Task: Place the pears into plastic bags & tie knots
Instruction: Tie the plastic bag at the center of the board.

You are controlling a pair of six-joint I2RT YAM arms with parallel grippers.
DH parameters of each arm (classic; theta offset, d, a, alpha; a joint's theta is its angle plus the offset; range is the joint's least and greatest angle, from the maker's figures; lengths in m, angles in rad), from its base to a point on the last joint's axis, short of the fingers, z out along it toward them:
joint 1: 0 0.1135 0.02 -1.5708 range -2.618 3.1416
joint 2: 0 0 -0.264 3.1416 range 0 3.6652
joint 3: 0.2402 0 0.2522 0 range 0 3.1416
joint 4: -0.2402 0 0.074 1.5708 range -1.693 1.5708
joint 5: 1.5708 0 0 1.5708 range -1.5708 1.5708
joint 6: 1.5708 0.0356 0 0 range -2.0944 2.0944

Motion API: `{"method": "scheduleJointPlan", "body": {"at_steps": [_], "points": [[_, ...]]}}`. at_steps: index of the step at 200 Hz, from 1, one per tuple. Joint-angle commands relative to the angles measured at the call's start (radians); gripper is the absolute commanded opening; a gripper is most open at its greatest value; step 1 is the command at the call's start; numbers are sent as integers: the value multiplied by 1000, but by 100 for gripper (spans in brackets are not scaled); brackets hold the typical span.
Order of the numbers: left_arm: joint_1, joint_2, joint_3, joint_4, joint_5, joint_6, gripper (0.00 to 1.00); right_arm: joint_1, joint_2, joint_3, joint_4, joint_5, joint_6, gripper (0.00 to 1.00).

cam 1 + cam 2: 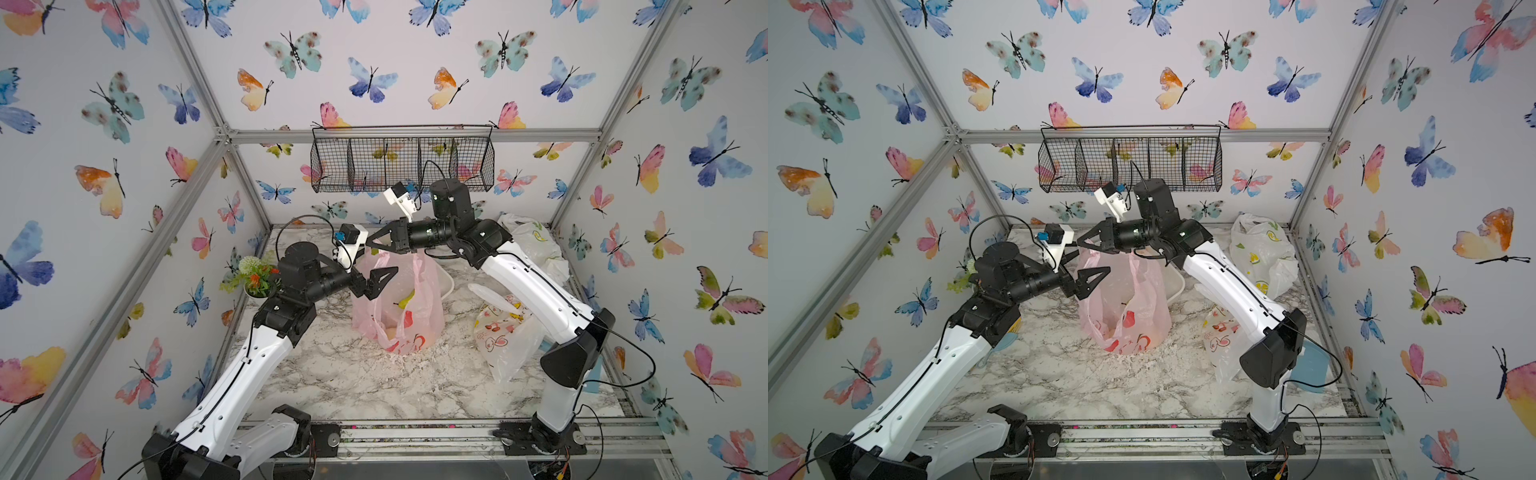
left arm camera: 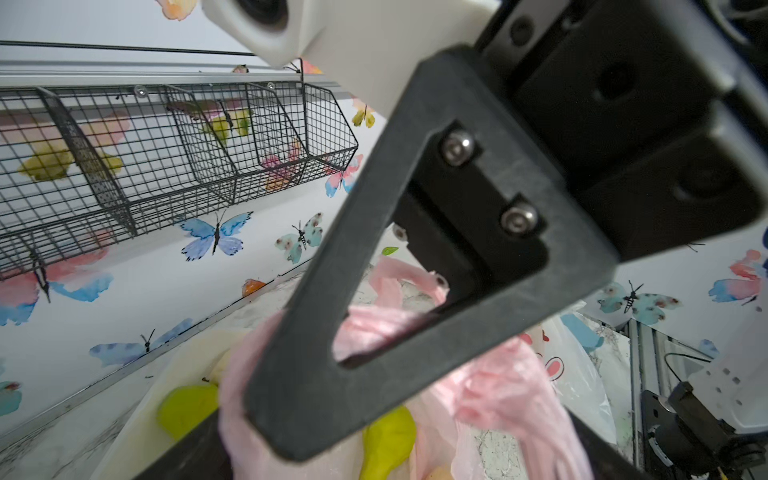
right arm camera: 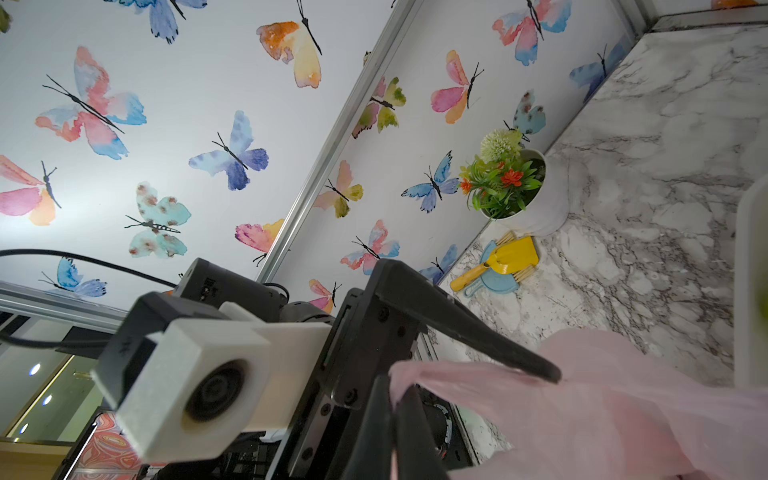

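We see the pink bag (image 1: 428, 316) standing upright in the centre of both top views on the marble table (image 1: 365, 386), its mouth open. The right gripper (image 1: 370, 246) reaches in from the right, above the bag. Its jaws are pressed together on one handle strip and hold it taut. In the right wrist view the end of that pink strip sits pinched between the two dark fingers (image 3: 376, 424) at the bottom edge.

The left gripper (image 1: 384, 284) hangs at the bag's upper left side with its jaws spread wide, holding nothing.

One green pear (image 1: 408, 300) shows through the bag's thin wall, and a paler pear (image 1: 390, 332) lies at the bottom. In the left wrist view another green pear (image 2: 187, 409) lies in the white tray (image 2: 141, 407) just behind the bag.

At the right of the frame the doodle bag (image 1: 498, 336) slumps beside the right arm. The lemon-print bag (image 1: 536, 245) sits in the upper right corner of the table. We cannot tell whether either is knotted.
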Motion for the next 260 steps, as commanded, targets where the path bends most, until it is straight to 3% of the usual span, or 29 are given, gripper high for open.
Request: {"method": "scheduleJointPlan", "body": {"at_steps": [1,25,62,96,150,167,180,194,204,212,239,249,260], "points": [[74,29,-13,102,118,-17,98,-1,-25,14,18,-79,-26,5],[177,54,-79,284,268,-169,91,-1,-30,15,32,-131,-31,4],[173,94,-61,294,377,-219,81,-3,-17,24,33,-161,-32,3],[160,68,-128,361,377,-246,76,-3,-14,28,95,-205,12,3],[145,112,-161,452,364,-313,47,-3,-27,-13,172,-233,58,2],[145,116,-162,467,348,-325,42,-3,-28,-31,180,-227,64,2],[145,109,-163,480,340,-338,43,-3,-28,-45,190,-227,71,2],[145,96,-163,489,316,-340,59,-3,-29,-62,212,-231,83,2],[145,86,-168,511,311,-342,60,-3,-31,-71,226,-233,91,2],[144,83,-171,538,322,-356,54,-2,-30,-75,236,-236,97,2],[139,116,-176,587,358,-413,17,-14,-30,-70,238,-235,99,3],[138,124,-183,568,350,-402,6,-28,-36,-65,237,-232,93,8],[140,129,-189,525,323,-372,1,-55,-48,-46,194,-220,48,19]]}}
